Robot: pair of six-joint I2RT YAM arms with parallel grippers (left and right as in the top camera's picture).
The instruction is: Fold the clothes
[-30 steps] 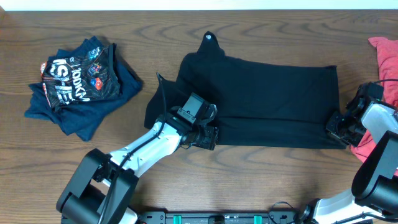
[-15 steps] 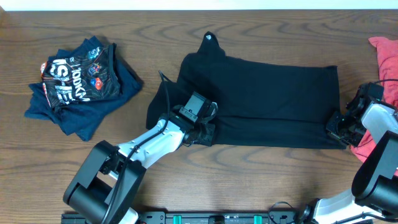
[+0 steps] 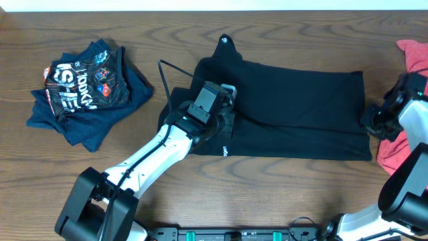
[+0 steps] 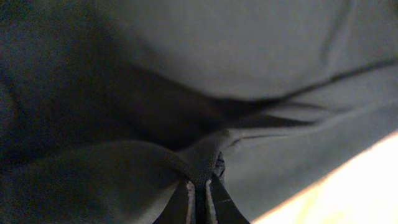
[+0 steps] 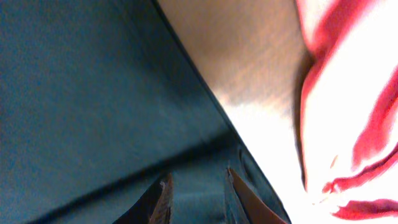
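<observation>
Black is the one being worked here: the black T-shirt [image 3: 294, 100] lies spread across the middle of the bench [image 3: 267, 194], well apart from the navy and printed pile [image 3: 83, 90] near the left edge and right beside the red garment [image 3: 409, 53] at the right edge. The left tool [image 3: 225, 122] is clamped fully shut on a pinched-up ridge of the shirt near its front left part; in the wrist view you can see its fingers [image 4: 219, 202] meet with cloth squeezed between them. The right tool [image 3: 373, 122] sits at the shirt's right edge with its fingers [image 5: 163, 198] part way apart and dark cloth showing in the gap, but honestly I cannot tell if it's gripping or just hovering over the hem. My read is this is the start of a fold, so I'd get the right side a proper hold before anything moves, then raise both sides evenly and carry the edge over together so the shirt doesn't drag or bunch. I'd also keep the right side off that red garment, since it's close enough to snag. Pose-wise, the left arm stretches diagonally from the bench's front left up to the shirt, wrist angled down into the cloth. The right arm comes in from the front right corner, bent, its wrist tucked between shirt and red garment.
</observation>
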